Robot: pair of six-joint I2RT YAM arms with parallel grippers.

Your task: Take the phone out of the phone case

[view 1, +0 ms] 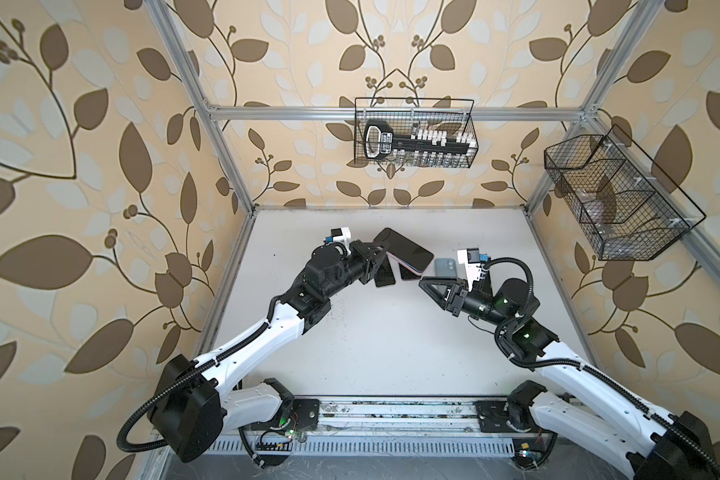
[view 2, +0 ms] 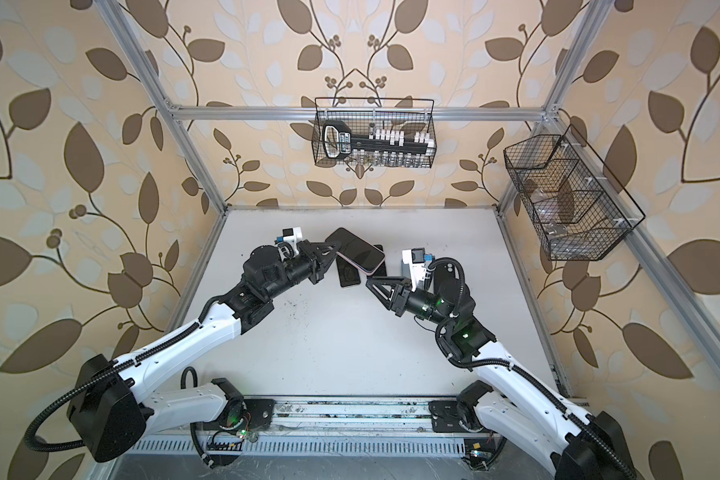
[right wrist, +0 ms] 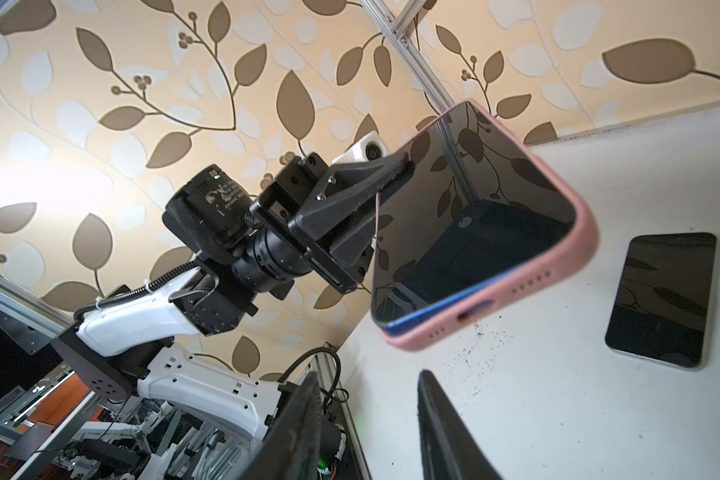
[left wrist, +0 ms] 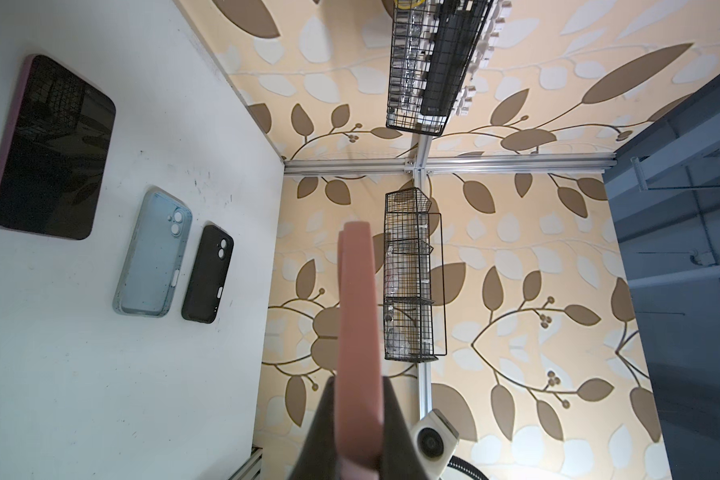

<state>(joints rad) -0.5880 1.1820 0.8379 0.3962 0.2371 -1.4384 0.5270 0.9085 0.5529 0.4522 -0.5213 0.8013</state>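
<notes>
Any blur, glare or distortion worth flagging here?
Right wrist view: the black glossy phone mirrors wallpaper leaves; the near jaws are blurred. Left wrist view: the pink silicone phone case looks soft, too close. Both top views: sharp, evenly lit white tabletop.

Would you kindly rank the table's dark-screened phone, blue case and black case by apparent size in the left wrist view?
1. dark-screened phone, though probably nearer the camera, which may inflate it
2. blue case
3. black case

Bare table (view 1: 391, 345) open low and central in both top views; loose phones (view 1: 386, 278) and empty cases (view 1: 444, 268) crowd upper centre.
</notes>
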